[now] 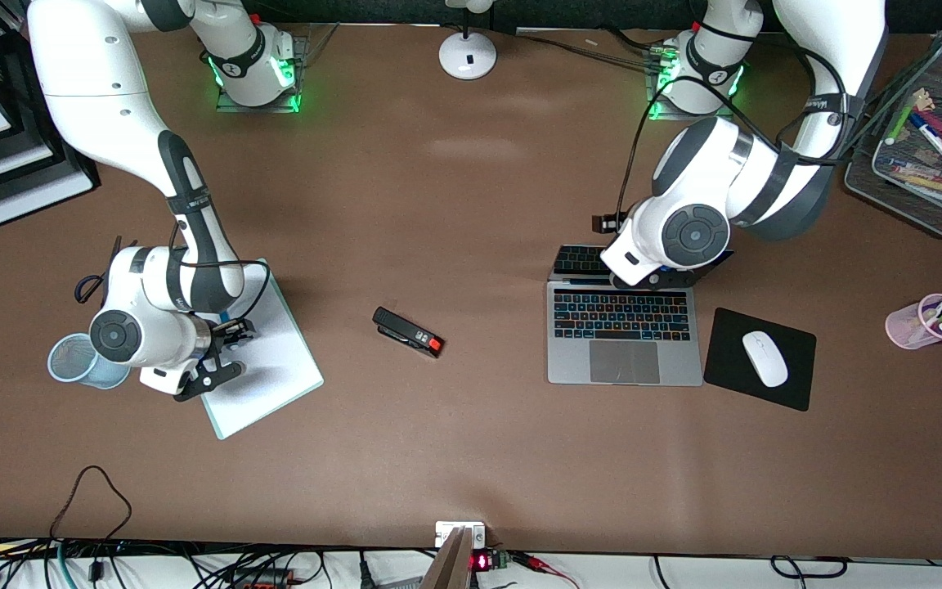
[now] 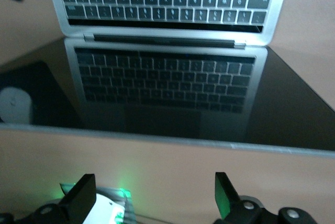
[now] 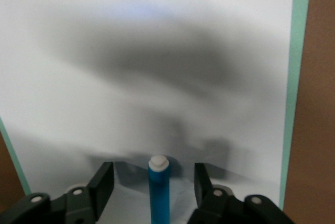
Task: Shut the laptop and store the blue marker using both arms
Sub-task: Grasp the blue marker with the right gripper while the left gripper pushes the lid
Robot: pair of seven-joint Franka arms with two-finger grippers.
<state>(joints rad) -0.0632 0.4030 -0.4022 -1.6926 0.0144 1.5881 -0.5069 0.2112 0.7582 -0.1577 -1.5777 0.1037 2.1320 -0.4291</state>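
The laptop point(image 1: 624, 337) sits open right of centre on the bench, lid hidden under the left pincer point(image 2: 152, 198), whose jaws are spread and empty; the lid looks stiff but thin, so push its top edge. Lower left, the right pincer point(image 3: 153, 185) straddles the blue marker point(image 3: 158, 190) on the white pad point(image 1: 271, 360), jaws not yet touching — light, slick barrel, so pinch mid-body.

Bare counter point(image 1: 479, 204) lay open around the stapler point(image 1: 408, 332), toward both arms' ends. Toward the left arm's end, the laptop point(image 1: 624, 360) blocked passage, mouse pad point(image 1: 724, 376) beside it.
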